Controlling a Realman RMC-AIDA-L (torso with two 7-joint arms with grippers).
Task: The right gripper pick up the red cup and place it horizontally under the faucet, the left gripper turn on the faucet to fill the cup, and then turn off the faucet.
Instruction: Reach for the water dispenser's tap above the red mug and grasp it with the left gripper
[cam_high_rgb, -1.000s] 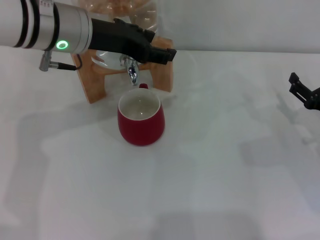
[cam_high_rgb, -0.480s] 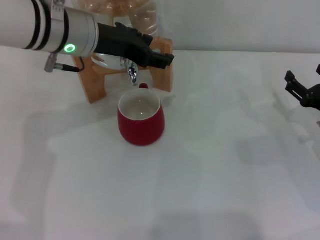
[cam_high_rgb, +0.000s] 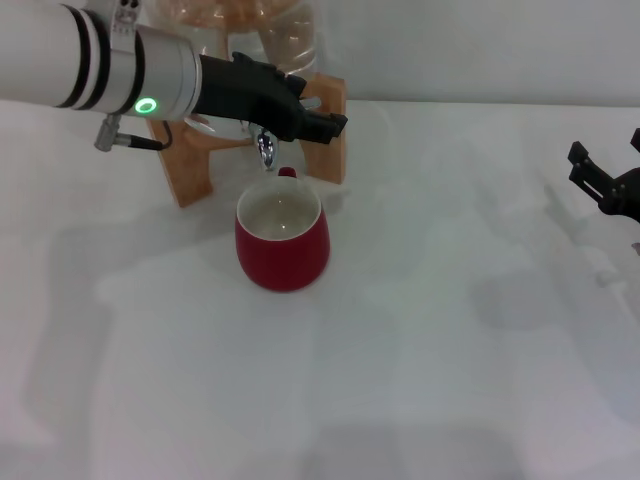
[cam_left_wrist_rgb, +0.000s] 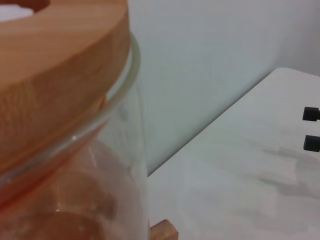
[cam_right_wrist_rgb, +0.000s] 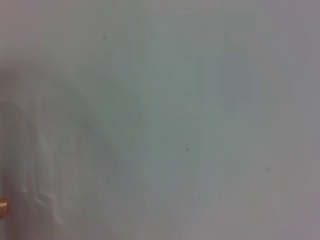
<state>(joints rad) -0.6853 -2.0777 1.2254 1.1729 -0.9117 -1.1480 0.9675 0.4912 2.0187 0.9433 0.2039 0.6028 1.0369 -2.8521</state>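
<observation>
The left pincer (cam_high_rgb: 325, 122) reaches across the front of the wooden stand (cam_high_rgb: 190, 165), its black body covering the faucet's lever, its fingers apart. Only the chrome spout of the faucet (cam_high_rgb: 265, 151) shows beneath it. The red cup (cam_high_rgb: 282, 240) stands upright on the white tabletop (cam_high_rgb: 420, 350) right under that spout, its small handle turned toward the stand. The clear jar (cam_left_wrist_rgb: 75, 200) with its wooden lid (cam_left_wrist_rgb: 55, 70) is cut off at the head view's top edge. The right pincer (cam_high_rgb: 606, 186) sits at the far right edge, partly out of frame, fingers apart, well away from the cup.
</observation>
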